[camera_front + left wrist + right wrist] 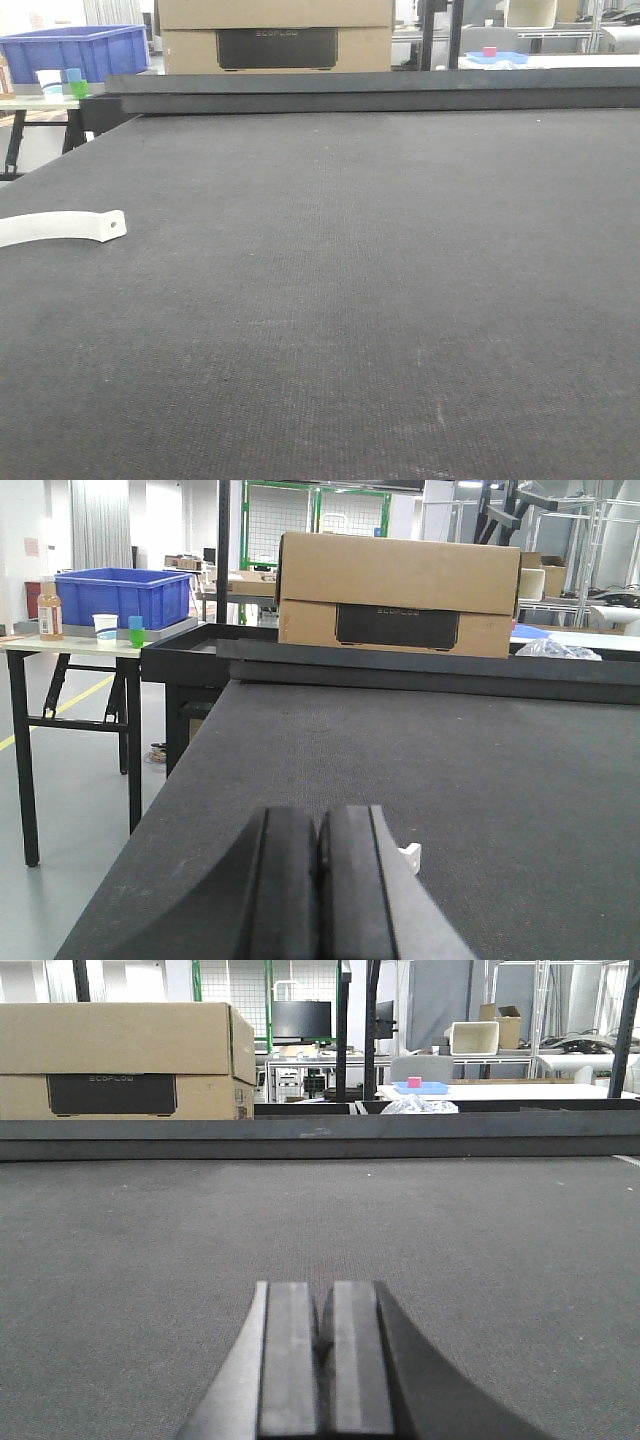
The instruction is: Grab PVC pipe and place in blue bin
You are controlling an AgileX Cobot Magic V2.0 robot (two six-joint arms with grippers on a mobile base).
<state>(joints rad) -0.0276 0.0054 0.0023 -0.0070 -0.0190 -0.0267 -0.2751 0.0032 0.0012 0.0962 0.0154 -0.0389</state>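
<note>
PVC pipe (60, 227) appears as one white curved piece (with a small hole near its end) lying flat on the dark bench (350, 300), at its left edge. The left hand (318, 825) has its two fingers pressed together and holds nothing. One small white bit (410, 856) shows just beside it on the right; I cannot tell if it belongs to the same piece. The right hand (325, 1300) is also fully closed and holds nothing. One blue bin (120, 595) stands on a side bench (60, 645) at the left, well apart from the pipe. One cardboard box (120, 1060) stands behind the dark bench.
</note>
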